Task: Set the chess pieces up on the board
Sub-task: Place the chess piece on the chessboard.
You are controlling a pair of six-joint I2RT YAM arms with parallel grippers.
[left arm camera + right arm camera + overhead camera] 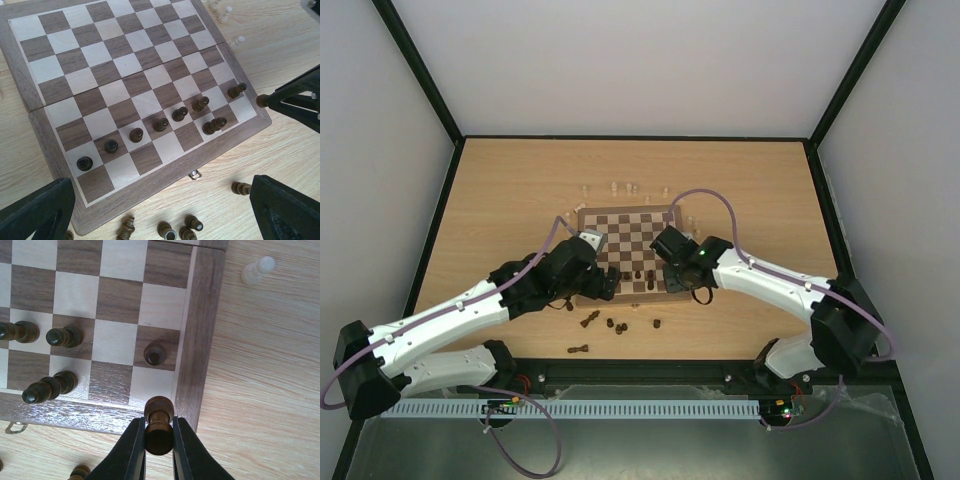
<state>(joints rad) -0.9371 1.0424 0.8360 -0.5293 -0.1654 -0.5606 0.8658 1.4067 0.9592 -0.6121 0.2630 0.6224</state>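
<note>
On light wood tabletop (520, 190), checkered board (630, 235), pale walls (640, 60), black corner rails (423, 75)

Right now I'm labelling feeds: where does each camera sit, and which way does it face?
Top external: above and behind the arms, looking down at the board; both arms show.
Left wrist: on the left arm, looking down over the board; open left gripper at bottom.
Right wrist: on the right arm, looking down at the board's corner; right gripper shut on a dark piece.
Shared: both wrist views show that piece.
</note>
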